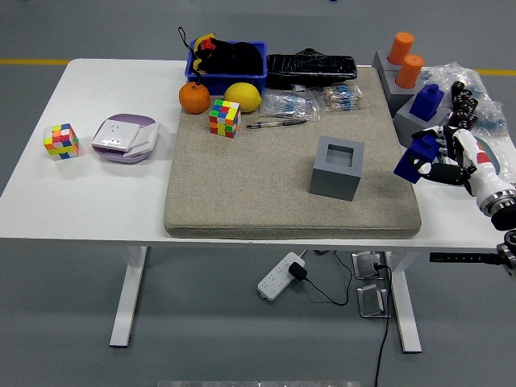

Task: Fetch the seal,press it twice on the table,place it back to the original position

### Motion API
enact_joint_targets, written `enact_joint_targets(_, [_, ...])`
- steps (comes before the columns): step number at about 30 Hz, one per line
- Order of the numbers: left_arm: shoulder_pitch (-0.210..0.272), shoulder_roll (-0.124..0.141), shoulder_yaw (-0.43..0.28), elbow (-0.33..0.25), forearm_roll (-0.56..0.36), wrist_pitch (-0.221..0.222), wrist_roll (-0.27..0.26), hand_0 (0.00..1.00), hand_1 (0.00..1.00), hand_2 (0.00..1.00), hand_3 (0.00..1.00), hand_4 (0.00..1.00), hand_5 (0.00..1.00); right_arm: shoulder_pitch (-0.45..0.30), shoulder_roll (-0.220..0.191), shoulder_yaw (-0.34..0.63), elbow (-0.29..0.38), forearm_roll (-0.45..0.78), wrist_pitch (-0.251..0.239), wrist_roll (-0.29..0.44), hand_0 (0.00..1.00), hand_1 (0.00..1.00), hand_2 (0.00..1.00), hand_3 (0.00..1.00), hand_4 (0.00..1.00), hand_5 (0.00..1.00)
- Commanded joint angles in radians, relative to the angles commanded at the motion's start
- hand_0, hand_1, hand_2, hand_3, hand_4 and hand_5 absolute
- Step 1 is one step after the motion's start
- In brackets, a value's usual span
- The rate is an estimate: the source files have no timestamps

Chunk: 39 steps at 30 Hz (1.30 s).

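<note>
My right hand (435,161) comes in from the right edge and its fingers are shut on a blue seal (414,159). It holds the seal low over the white table (97,201), at the right edge of the beige mat (266,185). A grey seal holder (405,117) stands behind it with a second blue seal (426,100) in it. Two orange seals (406,58) stand in a grey holder further back. The left arm is out of view.
A grey open box (338,167) sits on the mat left of my hand. Pens, packets, a cube (225,118), a lemon, an orange and a blue basket (227,63) lie along the back. A second cube (61,140) and a purple device (124,138) are at the left. Plastic bags lie at the right.
</note>
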Motion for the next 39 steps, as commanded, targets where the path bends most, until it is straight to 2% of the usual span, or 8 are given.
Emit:
enact_joint_targets(27, [-0.006, -0.003, 0.009, 0.0, -0.002, -0.002, 0.0, 0.825, 0.795, 0.762, 0.815, 0.745, 0.306, 0.025, 0.063, -0.1, -0.111, 0.031, -0.004, 0.032, 0.585, 0.444, 0.441, 0.485, 0.612, 0.002])
enact_joint_targets(39, [-0.009, -0.004, 0.008, -0.001, -0.002, -0.002, 0.0, 0.825, 0.796, 0.763, 0.815, 0.746, 0.306, 0.039, 0.072, -0.158, -0.145, 0.046, -0.001, 0.034, 0.587, 0.445, 0.441, 0.483, 0.614, 0.002])
